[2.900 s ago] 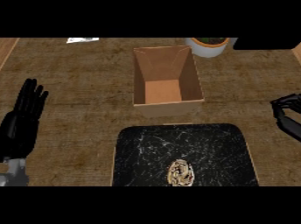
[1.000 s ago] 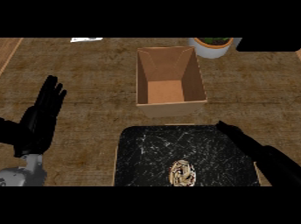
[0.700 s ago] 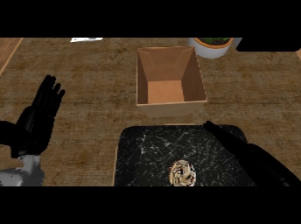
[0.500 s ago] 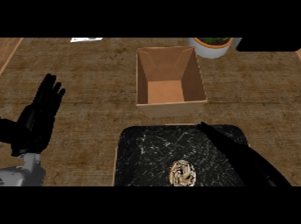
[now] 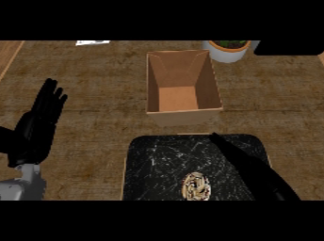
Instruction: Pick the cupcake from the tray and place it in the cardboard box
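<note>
No writing can be read anywhere; the white sheet (image 5: 93,42) at the counter's far edge seems blank.

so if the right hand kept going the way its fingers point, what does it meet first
Probably the cardboard box. The right hand stretches over the tray, its straight fingers aimed up-left at the box's near wall. Its height is unclear, so it might pass above the rim.
</note>
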`<state>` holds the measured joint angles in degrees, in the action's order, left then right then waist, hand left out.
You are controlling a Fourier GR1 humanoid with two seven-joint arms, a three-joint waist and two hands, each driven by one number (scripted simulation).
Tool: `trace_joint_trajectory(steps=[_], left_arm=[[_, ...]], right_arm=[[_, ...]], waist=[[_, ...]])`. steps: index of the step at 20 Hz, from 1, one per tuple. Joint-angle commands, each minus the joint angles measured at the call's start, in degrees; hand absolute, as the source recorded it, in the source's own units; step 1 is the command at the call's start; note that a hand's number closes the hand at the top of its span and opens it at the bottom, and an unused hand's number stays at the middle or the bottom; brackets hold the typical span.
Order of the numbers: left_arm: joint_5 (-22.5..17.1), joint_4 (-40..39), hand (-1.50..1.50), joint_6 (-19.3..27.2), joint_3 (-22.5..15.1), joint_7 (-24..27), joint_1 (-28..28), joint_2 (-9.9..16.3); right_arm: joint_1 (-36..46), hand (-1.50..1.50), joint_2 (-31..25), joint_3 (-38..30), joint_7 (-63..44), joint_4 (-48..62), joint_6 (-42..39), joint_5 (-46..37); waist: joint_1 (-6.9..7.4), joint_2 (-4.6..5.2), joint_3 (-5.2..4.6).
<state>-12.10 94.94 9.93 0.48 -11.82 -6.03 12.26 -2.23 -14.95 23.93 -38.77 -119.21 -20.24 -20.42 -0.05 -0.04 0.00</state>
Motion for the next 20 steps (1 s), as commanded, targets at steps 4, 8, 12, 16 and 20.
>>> trace_joint_trajectory(steps=[4, 8, 12, 16, 20], left_arm=[[0.29, -2.68, 0.00, -1.35, 2.36, -0.08, -2.41, -1.23], [1.92, 0.86, 0.00, -0.84, 1.52, -3.44, -1.62, -1.49], [3.61, 3.41, 0.00, -0.88, 0.48, -2.03, 2.09, -3.34], [2.10, -2.85, 0.00, -2.67, 4.16, -2.17, -5.39, -1.62], [2.67, -3.23, 0.00, -4.11, 2.81, 1.64, -1.51, -3.88]], right_arm=[[-1.99, -1.50, 2.12, 1.78, 3.60, 4.35, -0.45, -4.21], [-2.98, -1.50, 1.95, 1.73, 6.16, 5.79, 1.14, -8.45], [-2.73, -1.50, 2.60, -0.13, 10.77, 10.67, 1.93, -9.65], [0.69, -1.50, 6.03, 1.15, 3.62, 8.41, -1.31, -9.67], [-2.93, -1.50, 7.77, 6.32, 9.64, 13.83, 3.65, -14.91]], waist=[[-0.10, 0.02, 0.00], [-0.08, 0.01, 0.01], [0.05, 0.00, 0.01], [-0.12, 0.03, 0.00], [-0.06, 0.03, 0.00]])
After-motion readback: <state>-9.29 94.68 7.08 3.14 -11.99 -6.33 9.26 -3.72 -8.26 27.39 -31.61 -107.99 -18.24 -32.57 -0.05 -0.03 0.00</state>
